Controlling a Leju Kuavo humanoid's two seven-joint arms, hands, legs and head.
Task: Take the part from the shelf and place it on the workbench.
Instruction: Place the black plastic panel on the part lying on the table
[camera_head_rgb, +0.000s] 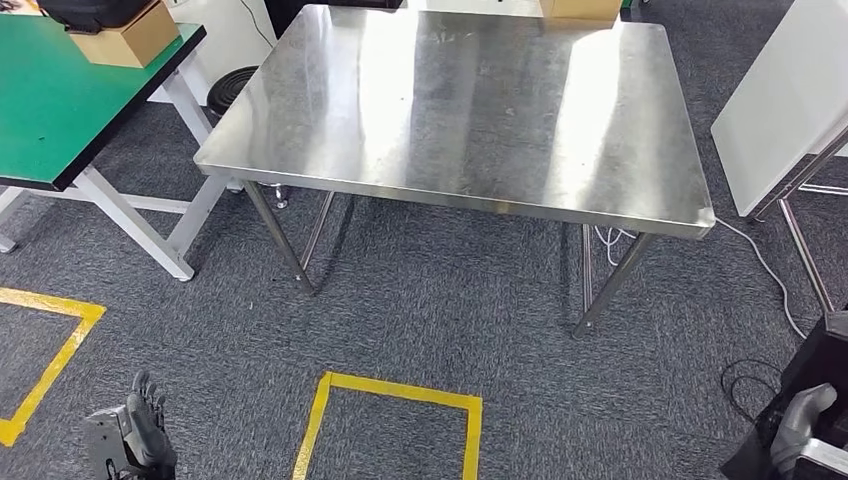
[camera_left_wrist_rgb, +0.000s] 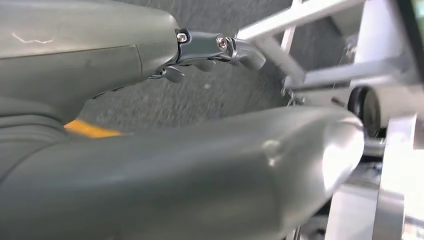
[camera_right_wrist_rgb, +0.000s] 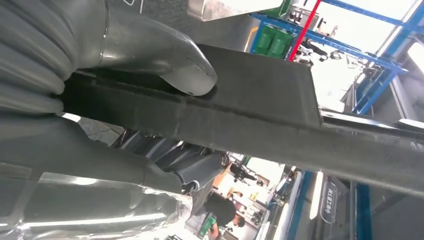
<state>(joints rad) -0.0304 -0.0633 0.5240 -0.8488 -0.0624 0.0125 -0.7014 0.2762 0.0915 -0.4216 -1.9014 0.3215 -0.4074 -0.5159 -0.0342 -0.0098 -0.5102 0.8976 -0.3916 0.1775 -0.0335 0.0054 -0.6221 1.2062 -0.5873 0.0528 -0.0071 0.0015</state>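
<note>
Part (camera_right_wrist_rgb: 250, 107) clamped in right hand (camera_head_rgb: 803, 425), thumb pressed on top; left hand (camera_head_rgb: 135, 432) hanging, fingers loose, holding nothing. Steel desk (camera_head_rgb: 460, 110) ahead, placement pending.

Left hand (camera_head_rgb: 130, 432) hangs low, fingers (camera_head_rgb: 147, 392) apart, holding nothing. Right hand (camera_head_rgb: 803, 425) low, gripping a dark flat part (camera_right_wrist_rgb: 250, 100).

Workshop, steel workbench (camera_head_rgb: 470, 110), yellow floor tape (camera_head_rgb: 395, 392) (marked bays), blue racking (camera_right_wrist_rgb: 350, 47)
</note>
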